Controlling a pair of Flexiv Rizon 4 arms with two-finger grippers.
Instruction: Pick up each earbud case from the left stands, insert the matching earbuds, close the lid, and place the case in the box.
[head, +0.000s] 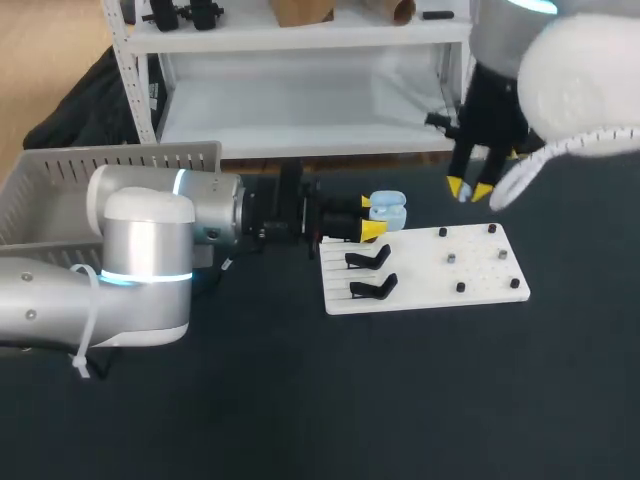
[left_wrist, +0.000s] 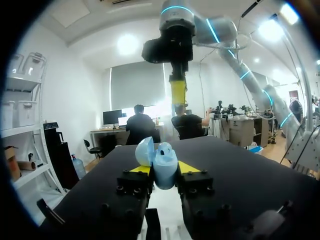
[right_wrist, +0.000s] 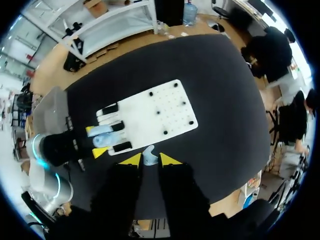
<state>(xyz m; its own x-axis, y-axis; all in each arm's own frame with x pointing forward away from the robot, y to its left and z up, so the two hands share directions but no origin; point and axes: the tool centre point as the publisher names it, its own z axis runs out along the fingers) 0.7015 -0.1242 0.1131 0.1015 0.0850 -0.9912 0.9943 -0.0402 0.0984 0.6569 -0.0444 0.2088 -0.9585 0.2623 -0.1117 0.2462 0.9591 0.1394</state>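
1. The table (head: 300, 400) is dark and matt, with no shine on it.
2. The earbud case (left_wrist: 162, 165) in my left fingers (left_wrist: 140, 169) is pale blue plastic, smooth and slightly glossy.
3. The earbud (right_wrist: 149, 156) between my right fingers (right_wrist: 131, 160) looks like the same smooth plastic.
4. The board (head: 480, 262) is matt white; its stands (head: 370, 260) are black with a faint sheen.
5. My left arm (head: 150, 240) has a smooth, satin silver shell; my right arm (head: 585, 80) has a smooth silver and white one.
6. The box (head: 60, 180) is grey plastic.
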